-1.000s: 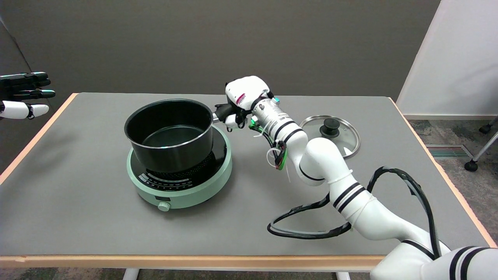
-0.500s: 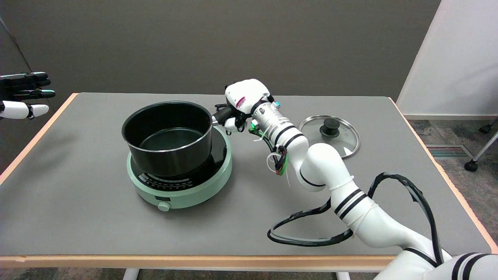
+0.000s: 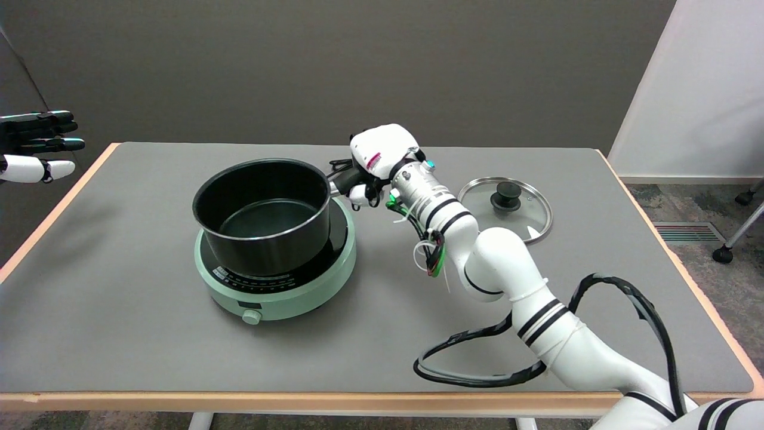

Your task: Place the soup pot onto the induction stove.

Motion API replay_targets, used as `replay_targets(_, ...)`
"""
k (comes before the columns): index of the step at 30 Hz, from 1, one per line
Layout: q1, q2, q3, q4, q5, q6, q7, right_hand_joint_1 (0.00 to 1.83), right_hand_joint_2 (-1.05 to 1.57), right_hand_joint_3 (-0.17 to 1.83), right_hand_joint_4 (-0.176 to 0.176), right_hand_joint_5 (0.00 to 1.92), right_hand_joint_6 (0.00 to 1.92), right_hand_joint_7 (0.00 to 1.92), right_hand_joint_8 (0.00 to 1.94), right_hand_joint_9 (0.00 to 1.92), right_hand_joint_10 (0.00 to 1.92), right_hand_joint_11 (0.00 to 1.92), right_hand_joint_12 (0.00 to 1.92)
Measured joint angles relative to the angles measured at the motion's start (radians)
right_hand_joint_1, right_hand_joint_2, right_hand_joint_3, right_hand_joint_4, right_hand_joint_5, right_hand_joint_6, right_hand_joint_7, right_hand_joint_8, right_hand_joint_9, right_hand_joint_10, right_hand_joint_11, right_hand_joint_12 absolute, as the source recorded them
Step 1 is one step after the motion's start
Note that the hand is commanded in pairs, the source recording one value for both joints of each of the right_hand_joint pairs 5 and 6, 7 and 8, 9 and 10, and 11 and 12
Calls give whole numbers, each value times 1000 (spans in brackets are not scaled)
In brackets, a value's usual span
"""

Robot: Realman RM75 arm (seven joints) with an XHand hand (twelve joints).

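The black soup pot [image 3: 262, 215] stands over the mint-green induction stove [image 3: 280, 292], covering most of its dark round top; whether its base touches the glass I cannot tell. Its short handle sticks out to the right, and my right hand [image 3: 376, 158] grips that handle, fingers wrapped around it so most of the handle is hidden. The pot is empty inside and sits roughly level.
A glass lid [image 3: 507, 206] with a black knob lies on the grey table [image 3: 119, 322] to the right of my arm. A black cable loop [image 3: 477, 358] trails on the table near the front right. The idle left hand [image 3: 36, 146] hangs at the upper left.
The pot has sunk lower over the stove top and shifted a little to the right, levelling out. My right hand moved slightly right with the handle.
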Motion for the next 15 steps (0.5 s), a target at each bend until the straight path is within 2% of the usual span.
replay_targets(15, 21, -3, -1, -37, -118, 13, 90, 706, 1225, 787, -17, 1920, 1920, 1920, 1920, 1920, 1920, 1920, 1920)
